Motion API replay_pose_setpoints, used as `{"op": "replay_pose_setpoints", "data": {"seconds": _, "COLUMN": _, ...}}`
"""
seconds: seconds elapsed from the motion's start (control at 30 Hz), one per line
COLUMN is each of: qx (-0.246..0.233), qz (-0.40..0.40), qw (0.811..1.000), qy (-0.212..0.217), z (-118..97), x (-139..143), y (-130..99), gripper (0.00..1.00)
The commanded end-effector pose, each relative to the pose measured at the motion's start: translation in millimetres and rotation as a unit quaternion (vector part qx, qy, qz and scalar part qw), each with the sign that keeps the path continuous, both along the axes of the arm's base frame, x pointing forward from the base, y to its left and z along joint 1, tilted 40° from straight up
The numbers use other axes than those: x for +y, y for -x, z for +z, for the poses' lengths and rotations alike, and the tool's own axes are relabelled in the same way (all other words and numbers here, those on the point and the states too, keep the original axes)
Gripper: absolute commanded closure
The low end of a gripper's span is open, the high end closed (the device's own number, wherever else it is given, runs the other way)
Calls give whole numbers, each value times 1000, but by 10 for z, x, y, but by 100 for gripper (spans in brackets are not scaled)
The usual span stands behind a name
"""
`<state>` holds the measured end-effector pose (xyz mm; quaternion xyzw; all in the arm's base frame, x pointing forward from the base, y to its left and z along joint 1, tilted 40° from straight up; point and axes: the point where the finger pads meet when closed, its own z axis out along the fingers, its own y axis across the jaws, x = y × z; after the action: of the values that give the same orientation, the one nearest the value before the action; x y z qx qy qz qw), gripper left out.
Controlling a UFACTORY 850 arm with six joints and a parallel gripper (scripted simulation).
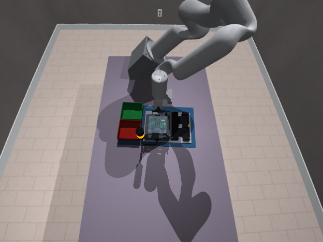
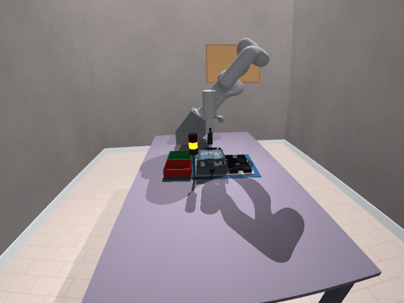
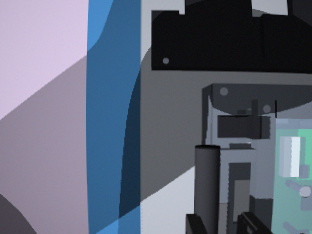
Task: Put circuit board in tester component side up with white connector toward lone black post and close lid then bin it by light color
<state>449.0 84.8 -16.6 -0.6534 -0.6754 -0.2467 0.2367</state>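
1. Your claw (image 1: 158, 110) hangs straight down from the arm (image 1: 208, 49), just above the far edge of the tester (image 1: 156, 126), on the side toward the robot's base.
2. Claw state: the fingers stand narrowly apart, nearly closed, and grip nothing. In the wrist view you see only their dark tips (image 3: 197, 225) at the bottom edge, with nothing between them.
3. The circuit board (image 1: 157, 122) lies flat inside the tester, directly in front of and below the claw. Its green component side faces up, seen through the clear lid (image 2: 211, 154), which is down over it.
4. In the wrist view the board's white connector (image 3: 290, 156) shows at the right, beside a lone black post (image 3: 206, 185) that stands just ahead of the fingertips.
5. The signal light (image 2: 192, 143) stands at the tester's near left corner as the exterior view shows it, well apart from the claw. Its band glows amber; you see neither green nor red lit.
6. The green bin (image 1: 131, 110) sits beside the claw on the light's side of the tester, and the red bin (image 1: 127, 129) touches it, farther from the robot's base. Both are empty.
7. The black tray (image 1: 179, 126) lies on the opposite side of the tester from the bins. No board is visible in it.
8. Tester, tray and bins all rest on the blue mat (image 1: 191, 144) on the purple table (image 1: 156, 195).
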Motion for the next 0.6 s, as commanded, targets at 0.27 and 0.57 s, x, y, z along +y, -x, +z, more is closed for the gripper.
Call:
{"op": "replay_pose_setpoints", "data": {"seconds": 0.27, "qx": 0, "qz": 0, "qw": 1000, "qy": 0, "z": 331, "x": -274, "y": -4, "gripper": 76}}
{"op": "replay_pose_setpoints", "data": {"seconds": 0.57, "qx": 0, "qz": 0, "qw": 1000, "qy": 0, "z": 387, "x": -322, "y": -4, "gripper": 0}}
